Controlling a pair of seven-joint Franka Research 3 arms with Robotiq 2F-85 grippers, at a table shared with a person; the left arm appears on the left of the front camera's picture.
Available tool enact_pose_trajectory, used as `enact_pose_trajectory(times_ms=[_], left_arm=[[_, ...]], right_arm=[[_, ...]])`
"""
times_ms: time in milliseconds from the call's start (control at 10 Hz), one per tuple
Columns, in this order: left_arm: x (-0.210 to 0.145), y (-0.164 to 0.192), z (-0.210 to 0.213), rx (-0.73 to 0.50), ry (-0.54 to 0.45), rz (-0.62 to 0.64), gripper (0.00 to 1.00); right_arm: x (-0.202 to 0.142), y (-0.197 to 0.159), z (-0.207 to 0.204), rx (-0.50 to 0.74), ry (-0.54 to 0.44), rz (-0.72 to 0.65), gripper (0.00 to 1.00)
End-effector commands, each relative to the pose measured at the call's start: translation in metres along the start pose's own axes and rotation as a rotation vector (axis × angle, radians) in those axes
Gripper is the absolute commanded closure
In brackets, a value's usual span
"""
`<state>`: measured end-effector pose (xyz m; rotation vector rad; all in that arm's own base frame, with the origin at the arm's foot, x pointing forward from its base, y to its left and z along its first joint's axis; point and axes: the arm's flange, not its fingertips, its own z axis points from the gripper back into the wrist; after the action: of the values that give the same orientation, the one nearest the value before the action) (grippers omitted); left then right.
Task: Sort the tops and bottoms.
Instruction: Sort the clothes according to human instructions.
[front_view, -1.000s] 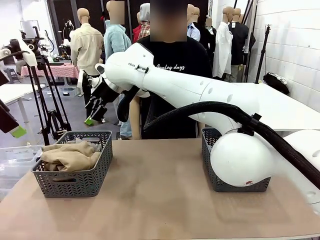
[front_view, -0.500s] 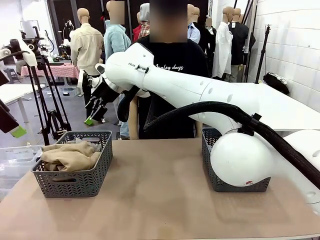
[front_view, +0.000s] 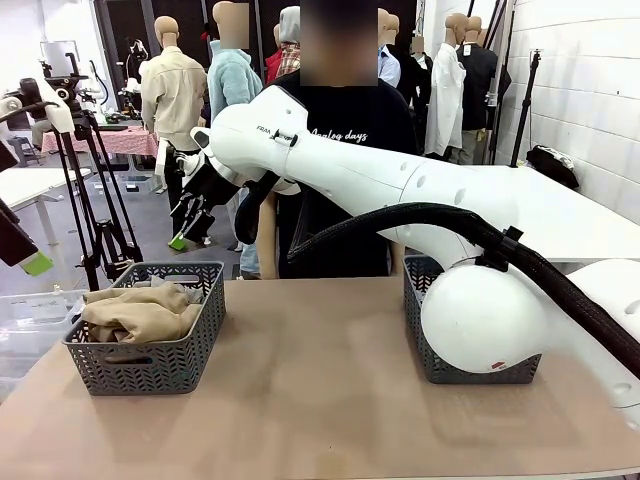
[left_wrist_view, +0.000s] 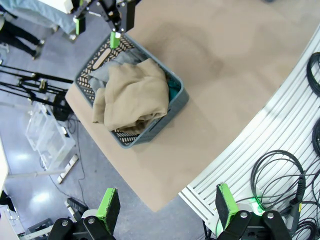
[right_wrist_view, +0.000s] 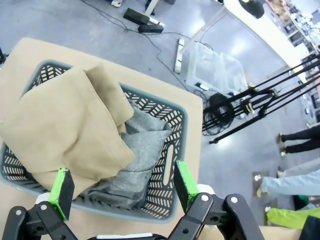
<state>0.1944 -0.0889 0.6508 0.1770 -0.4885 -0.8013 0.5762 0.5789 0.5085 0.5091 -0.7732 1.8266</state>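
Reaching across from the right side of the front view, the right arm is held high, its right gripper (front_view: 190, 222) poised at the upper left above the left basket (front_view: 190, 345). Its jaws are spread apart with nothing between them, which suggests a garment has just been released or none is carried.

Inside that basket the tan-beige top (front_view: 140, 312) is laid uppermost, with the heather grey top (right_wrist_view: 145, 150) tucked beneath it and a sliver of the teal-green top (left_wrist_view: 173, 90) seen at one corner in the left wrist view. The tops appear to be gathered here on purpose, as one sorted pile.

The left gripper (left_wrist_view: 165, 212) is seen at the bottom of its own wrist view, looking down from well above the table edge; its green pads (left_wrist_view: 109, 209) are set wide apart and empty, apparently parked out of the way.

A second basket (front_view: 425, 355) stands at the right of the front view, largely hidden behind the arm's white joint; its contents cannot be told.

The table (front_view: 320, 400) is a plain brown surface. A person in a black printed T-shirt (front_view: 350, 130) stands at the far side. Beyond are tripods, a grey floor and a white wall.
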Motion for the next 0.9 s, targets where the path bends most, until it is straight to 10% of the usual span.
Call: enact_pose_trajectory(times_ms=[0,800], left_arm=[[-0.0016,0.0011,0.0012,0.005,0.012,0.005,0.0],[-0.0016,0.0011,0.0012,0.005,0.012,0.005,0.0]], right_arm=[[-0.0003,0.0007,-0.0004,0.004,0.015,0.014,0.0],[-0.0003,0.0007,-0.0004,0.004,0.015,0.014,0.0]])
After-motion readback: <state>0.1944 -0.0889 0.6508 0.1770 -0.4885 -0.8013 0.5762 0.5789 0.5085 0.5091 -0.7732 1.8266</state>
